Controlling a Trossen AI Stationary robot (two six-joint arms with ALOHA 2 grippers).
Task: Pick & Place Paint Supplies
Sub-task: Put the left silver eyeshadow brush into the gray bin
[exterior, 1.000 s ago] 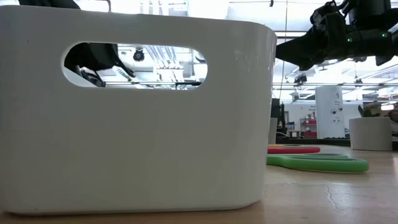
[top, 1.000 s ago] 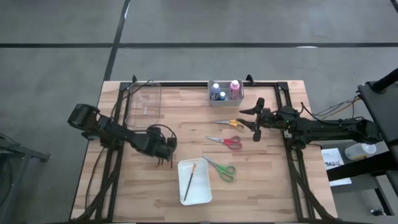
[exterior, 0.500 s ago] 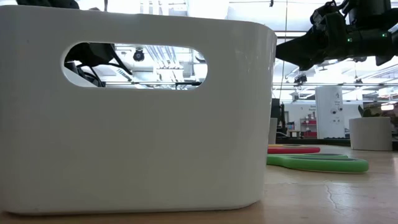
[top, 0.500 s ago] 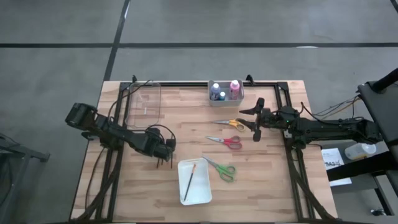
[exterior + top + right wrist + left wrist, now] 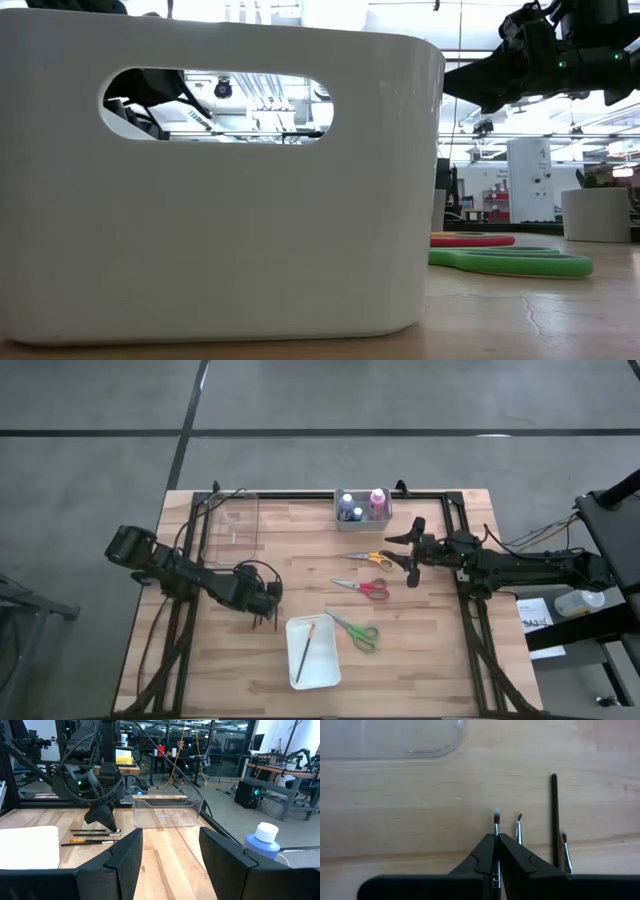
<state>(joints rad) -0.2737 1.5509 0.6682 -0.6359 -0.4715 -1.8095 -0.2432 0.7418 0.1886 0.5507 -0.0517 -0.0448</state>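
My left gripper (image 5: 496, 840) is low over a row of thin dark brushes (image 5: 266, 622) near the table's middle left, and it is shut on one brush (image 5: 496, 822). Three other brushes (image 5: 555, 820) lie flat beside it. My right gripper (image 5: 411, 555) hovers open near the orange scissors (image 5: 368, 558), touching nothing. Red scissors (image 5: 364, 588) and green scissors (image 5: 357, 631) lie flat on the table. A white bin (image 5: 313, 652) holds a dark-handled brush (image 5: 305, 648) with an orange tip. Pink and blue bottles (image 5: 362, 506) stand in a small container at the far edge. My left gripper pinches one thin brush between its two fingertips (image 5: 485, 851), on the metal ferrule just behind the bristles (image 5: 496, 827). The fingers come from above, slanting down, as the right wrist view shows (image 5: 107, 817). The bristle tip (image 5: 496, 813) sticks out past the fingertips. Whether the brush is off the wood, I cannot tell.
A clear plastic container (image 5: 232, 520) sits at the far left of the table. In the low view the white bin (image 5: 220, 180) blocks most of the table, with the green handle (image 5: 510, 263) and red handle (image 5: 470, 240) beside it. Bare wood lies at the near left.
My left gripper has risen slightly over the brushes. My right arm and the scissors have kept their places.
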